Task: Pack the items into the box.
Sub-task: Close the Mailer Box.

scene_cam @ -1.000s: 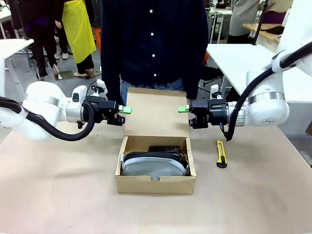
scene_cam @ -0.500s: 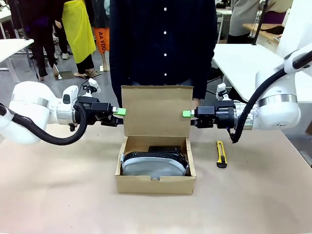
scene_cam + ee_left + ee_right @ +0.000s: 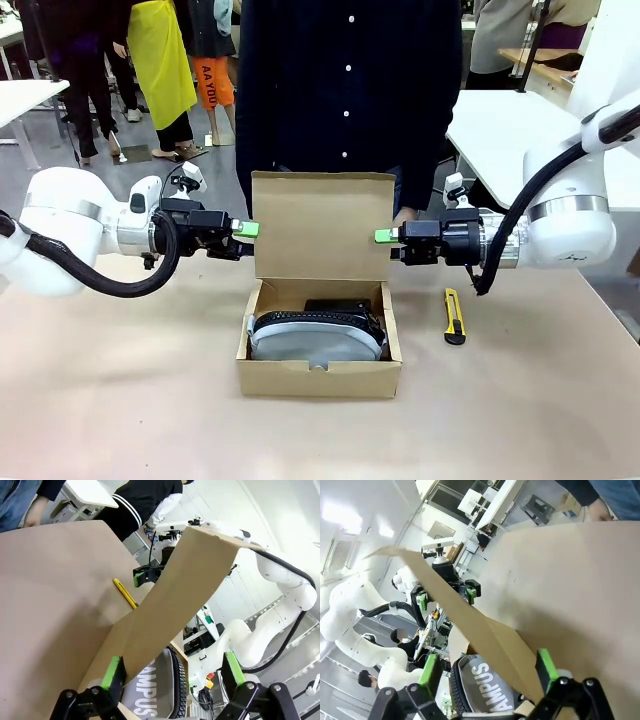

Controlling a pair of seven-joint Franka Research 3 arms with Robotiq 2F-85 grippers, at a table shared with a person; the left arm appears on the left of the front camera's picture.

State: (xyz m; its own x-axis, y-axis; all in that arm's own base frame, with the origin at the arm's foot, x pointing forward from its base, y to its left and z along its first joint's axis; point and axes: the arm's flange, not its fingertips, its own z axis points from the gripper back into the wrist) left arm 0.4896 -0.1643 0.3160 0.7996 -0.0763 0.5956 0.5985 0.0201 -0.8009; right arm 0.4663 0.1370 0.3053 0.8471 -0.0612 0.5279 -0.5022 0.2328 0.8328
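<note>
Left gripper [image 3: 250, 228]: jaws apart, astride lid [image 3: 320, 225] left edge.
Right gripper [image 3: 383, 235]: jaws apart, right edge.
Lid: upright between the 2 (pouch [image 3: 315, 342] inside).

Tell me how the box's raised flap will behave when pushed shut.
Likely stiff: the flap looks flat and straight in the left wrist view. It may spring back: the grey pouch sits near the box rim.

Open right hand [image 3: 487, 672] astride box flap [image 3: 470, 625]; grey pouch [image 3: 480, 685] beneath; left hand [image 3: 445, 597] at flap's far edge.
</note>
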